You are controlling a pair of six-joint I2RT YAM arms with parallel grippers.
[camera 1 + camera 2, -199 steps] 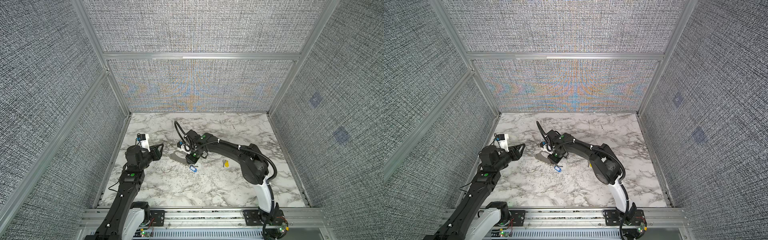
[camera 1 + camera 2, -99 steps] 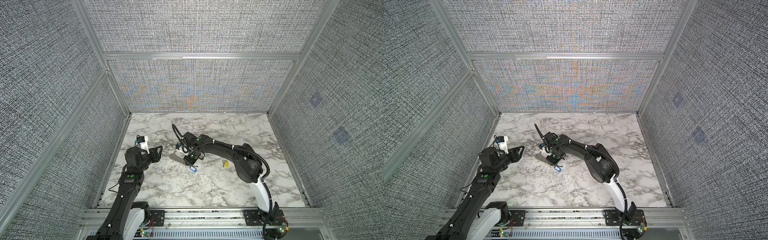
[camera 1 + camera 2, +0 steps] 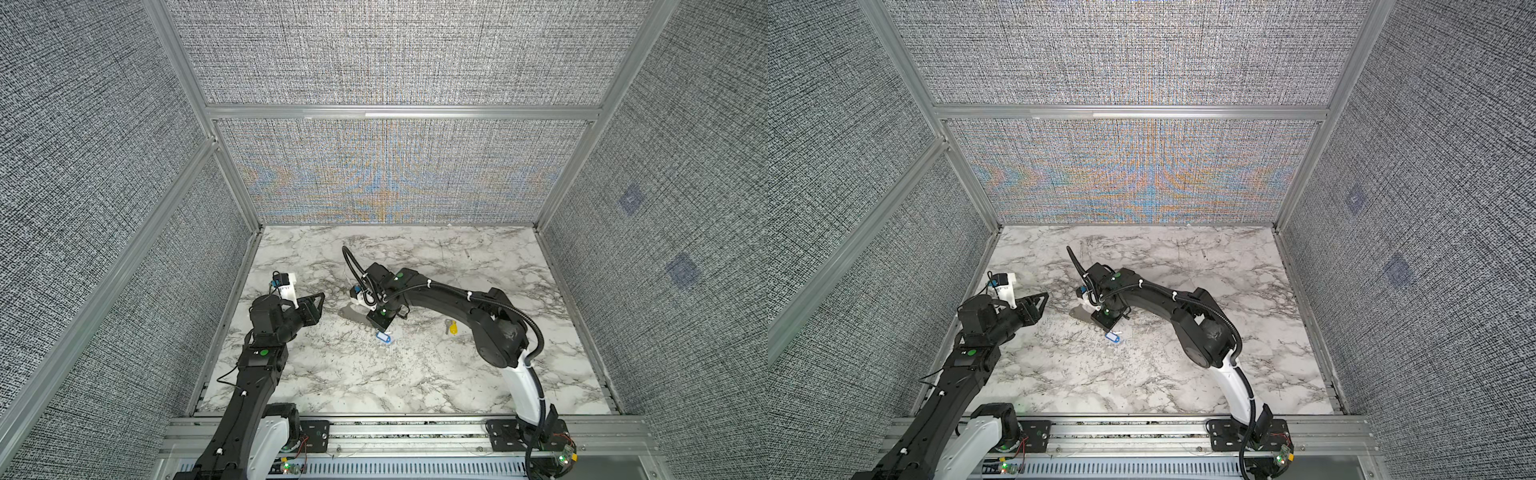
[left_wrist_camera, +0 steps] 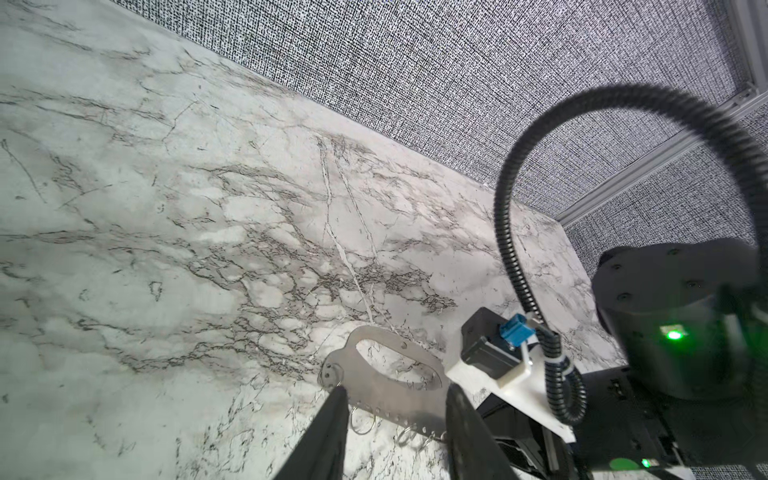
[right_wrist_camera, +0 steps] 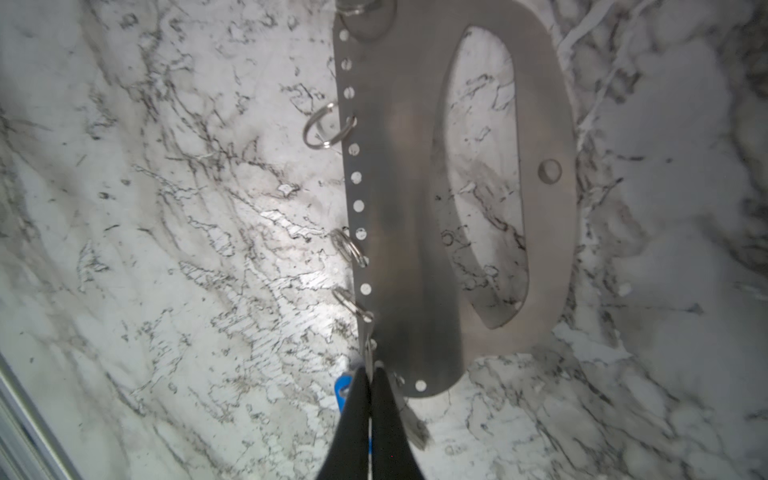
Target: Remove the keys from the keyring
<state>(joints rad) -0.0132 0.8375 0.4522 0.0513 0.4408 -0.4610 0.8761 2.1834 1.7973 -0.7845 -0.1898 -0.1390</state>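
Judged keyring (image 5: 399, 208) stiff, thin, slippery, flat at table (image 3: 415, 374) centre, blue key (image 3: 383, 338) at its 4 o'clock; saw right hand (image 5: 369, 382) pressed together at that key's small ring (image 5: 367, 351), likeliest hold, left hand (image 4: 395, 392) apart, empty.

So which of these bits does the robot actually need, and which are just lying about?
Needed: keyring, blue key, yellow key (lying apart from it).
Only surroundings: marble tabletop, grey walls.
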